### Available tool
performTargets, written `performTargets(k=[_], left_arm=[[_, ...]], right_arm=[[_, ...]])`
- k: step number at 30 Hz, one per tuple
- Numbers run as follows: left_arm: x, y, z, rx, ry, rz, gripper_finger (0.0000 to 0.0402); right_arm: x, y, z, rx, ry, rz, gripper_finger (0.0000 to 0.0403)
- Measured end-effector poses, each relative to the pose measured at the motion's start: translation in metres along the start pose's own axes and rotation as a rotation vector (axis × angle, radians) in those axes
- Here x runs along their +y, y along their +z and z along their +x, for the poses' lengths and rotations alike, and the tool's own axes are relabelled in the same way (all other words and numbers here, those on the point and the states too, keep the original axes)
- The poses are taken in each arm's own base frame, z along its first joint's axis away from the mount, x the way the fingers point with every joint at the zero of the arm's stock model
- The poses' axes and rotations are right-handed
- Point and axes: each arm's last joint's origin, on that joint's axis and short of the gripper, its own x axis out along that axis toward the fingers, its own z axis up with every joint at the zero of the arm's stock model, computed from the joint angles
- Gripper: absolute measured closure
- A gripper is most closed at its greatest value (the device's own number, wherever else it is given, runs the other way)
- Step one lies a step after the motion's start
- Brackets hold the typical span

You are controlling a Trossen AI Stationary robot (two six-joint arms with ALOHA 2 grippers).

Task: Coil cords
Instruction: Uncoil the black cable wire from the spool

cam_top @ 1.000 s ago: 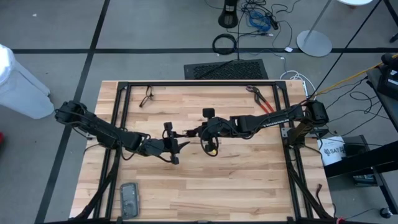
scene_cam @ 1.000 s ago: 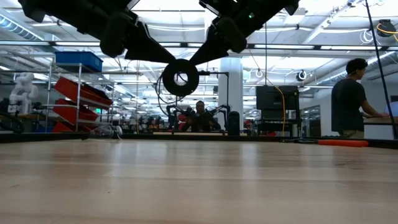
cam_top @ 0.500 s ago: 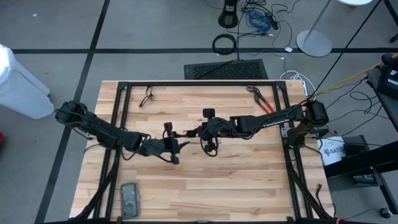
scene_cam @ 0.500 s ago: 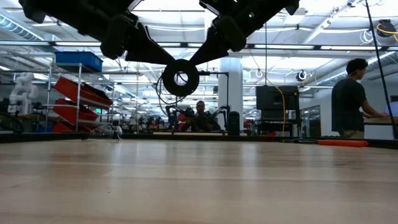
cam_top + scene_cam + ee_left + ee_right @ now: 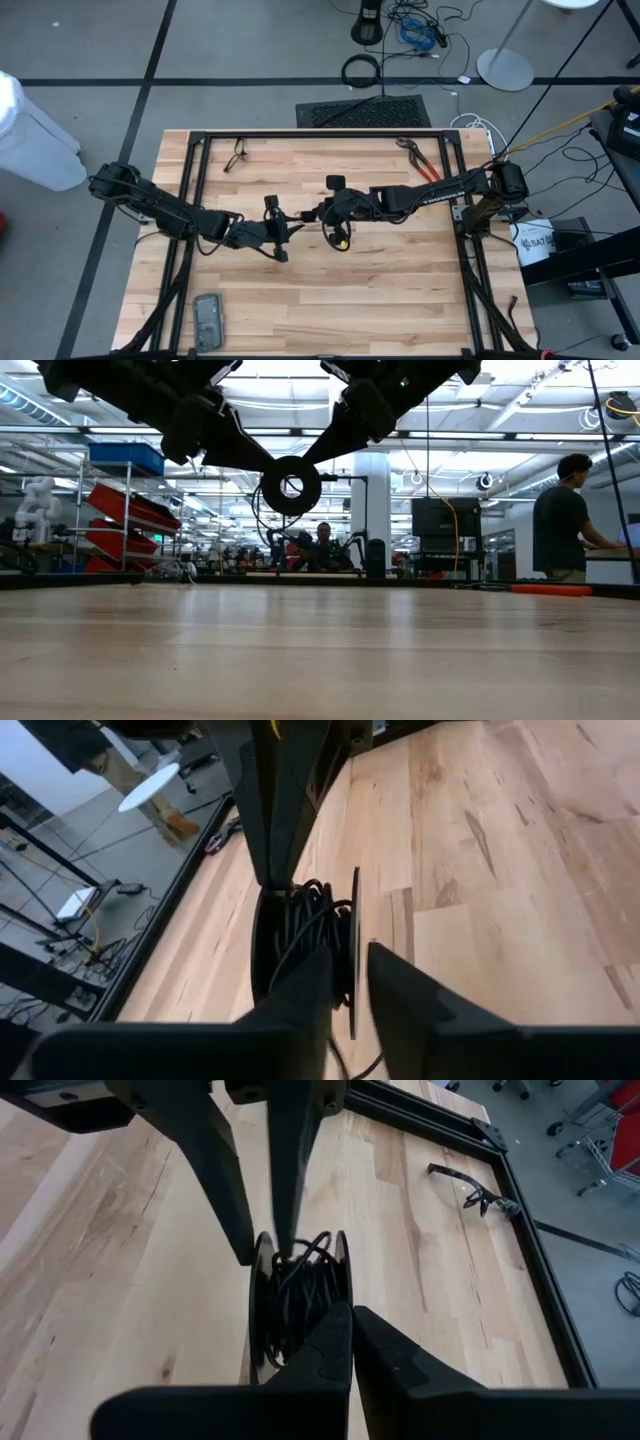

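Observation:
A black spool hangs in the air over the middle of the wooden table, with the thin black cord wound between its two round flanges. My left gripper comes at it from the table's left and my right gripper from the right. They meet at the spool and the right is shut on one flange while the left is still closing on the other. In the left wrist view the right gripper's fingers reach down onto the far flange. My left gripper has one thin flange of the spool between its two fingers, edge-on. One finger stands outside the flange and the other on the side of the wound cord. The fingers slant down from the table's left. The spool hangs clear of the table. My right gripper pinches the rim of the other flange between its two fingers. The fingers slant down from the table's right. The spool sits upright on edge, its hole facing the low view, lifted clear of the table.
A black metal frame borders the table. Glasses lie at the far left, red-handled pliers at the far right, and a flat grey object at the near left. A person stands beyond the table.

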Motion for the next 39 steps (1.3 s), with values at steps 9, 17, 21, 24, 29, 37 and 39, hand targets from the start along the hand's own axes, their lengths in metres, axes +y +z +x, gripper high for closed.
performTargets(k=[9, 17, 21, 24, 29, 37, 39], left_arm=[[0.002, -0.001, 0.002, 0.006, -0.019, -0.026, 0.0394], [0.002, -0.001, 0.002, 0.005, -0.02, -0.026, 0.0399], [0.002, -0.001, 0.001, 0.0, -0.034, -0.041, 0.04], [0.005, 0.002, -0.002, -0.018, -0.082, -0.094, 0.04], [0.012, 0.008, -0.013, -0.044, -0.1, -0.109, 0.0401], [0.028, 0.024, -0.044, -0.138, -0.107, -0.14, 0.0401], [0.034, 0.029, -0.053, -0.176, -0.104, -0.158, 0.0401]], right_arm=[[0.0, 0.0, 0.0, -0.002, -0.001, 0.004, 0.0403], [0.0, 0.0, 0.0, 0.001, -0.004, 0.024, 0.0403], [0.0, 0.001, -0.002, 0.001, -0.004, 0.021, 0.0394], [-0.001, 0.005, -0.013, -0.008, -0.001, 0.022, 0.0381], [-0.004, 0.013, -0.042, -0.023, 0.009, 0.035, 0.0359], [-0.003, 0.011, -0.072, 0.041, 0.049, 0.085, 0.0341], [-0.001, 0.008, -0.067, 0.032, 0.047, 0.113, 0.0341]])
